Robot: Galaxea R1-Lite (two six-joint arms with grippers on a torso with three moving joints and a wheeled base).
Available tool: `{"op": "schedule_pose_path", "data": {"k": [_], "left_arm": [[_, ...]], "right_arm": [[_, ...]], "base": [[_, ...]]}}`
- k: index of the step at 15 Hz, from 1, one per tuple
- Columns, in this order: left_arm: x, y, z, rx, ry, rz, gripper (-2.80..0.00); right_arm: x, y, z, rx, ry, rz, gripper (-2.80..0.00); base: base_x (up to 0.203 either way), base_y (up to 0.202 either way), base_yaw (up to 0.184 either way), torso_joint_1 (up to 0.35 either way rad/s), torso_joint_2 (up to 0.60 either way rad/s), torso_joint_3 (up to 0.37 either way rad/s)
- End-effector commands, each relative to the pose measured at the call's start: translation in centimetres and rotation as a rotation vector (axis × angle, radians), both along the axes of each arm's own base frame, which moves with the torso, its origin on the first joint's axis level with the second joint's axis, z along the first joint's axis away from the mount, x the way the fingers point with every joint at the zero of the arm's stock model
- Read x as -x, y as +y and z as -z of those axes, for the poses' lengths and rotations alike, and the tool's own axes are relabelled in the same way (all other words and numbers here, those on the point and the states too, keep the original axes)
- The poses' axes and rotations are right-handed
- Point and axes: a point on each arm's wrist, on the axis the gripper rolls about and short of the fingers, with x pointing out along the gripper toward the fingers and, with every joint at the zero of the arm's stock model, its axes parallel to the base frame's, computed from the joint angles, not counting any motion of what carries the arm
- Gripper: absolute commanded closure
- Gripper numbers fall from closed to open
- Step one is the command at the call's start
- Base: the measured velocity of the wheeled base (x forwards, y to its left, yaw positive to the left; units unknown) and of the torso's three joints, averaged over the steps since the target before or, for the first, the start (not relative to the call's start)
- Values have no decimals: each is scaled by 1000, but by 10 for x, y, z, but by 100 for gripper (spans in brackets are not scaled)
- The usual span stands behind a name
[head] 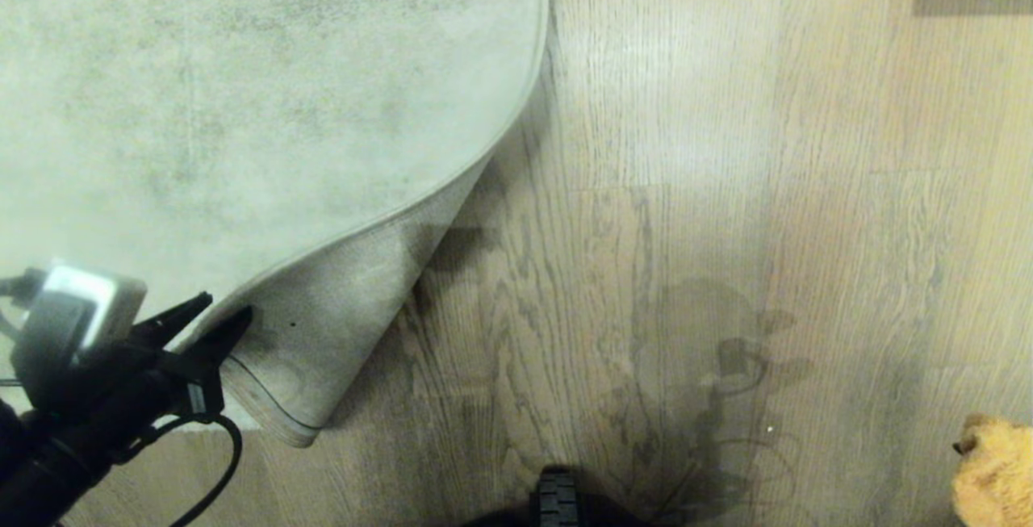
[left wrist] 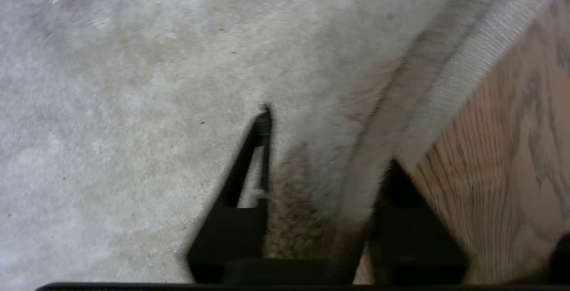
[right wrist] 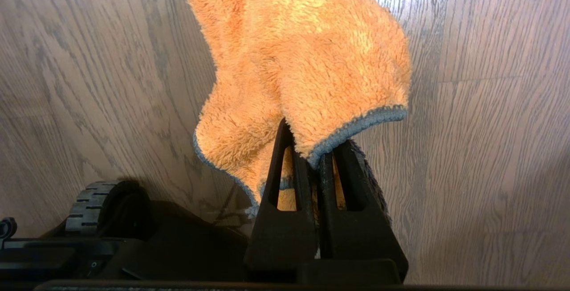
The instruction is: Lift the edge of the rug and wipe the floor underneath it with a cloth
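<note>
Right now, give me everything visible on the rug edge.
The rug edge is a thin bound border curving round a mottled grey-beige short-pile rug. Its near corner is lifted and curled, showing a ribbed woven beige underside and casting a shadow on the wood-grain floor. In the left wrist view the left end effector straddles the raised edge with its jaws apart, pile between them. Whether they press it cannot be told.
</note>
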Motion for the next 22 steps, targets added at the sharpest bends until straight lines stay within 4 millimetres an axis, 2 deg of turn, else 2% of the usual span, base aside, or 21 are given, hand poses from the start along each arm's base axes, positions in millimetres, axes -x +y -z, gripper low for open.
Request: {"op": "schedule_pose_path", "data": {"k": [1,6,9,11,18,22], "left_arm": [[-4,-4,-7,34,-61,16,-280],[-6,-11,-22,85,-193,56,-280],[-11,-13,-43,102,-335,66,-280],[-10,-14,-50,111,-399,76,-280],[-8,-13,-46,54,-404,59,-280],[1,-11,-32,45,-344,55,-280]], "right_arm": [[0,0,0,0,1,0,0],[0,0,0,0,1,0,0],[0,0,0,0,1,0,0],[0,0,0,0,1,0,0],[0,0,0,0,1,0,0],[0,0,0,0,1,0,0]], "base": [[0,0,0,0,0,0],[0,0,0,0,0,0],[0,0,0,0,0,0],[0,0,0,0,0,0],[0,0,0,0,0,0],[0,0,0,0,0,0]]}}
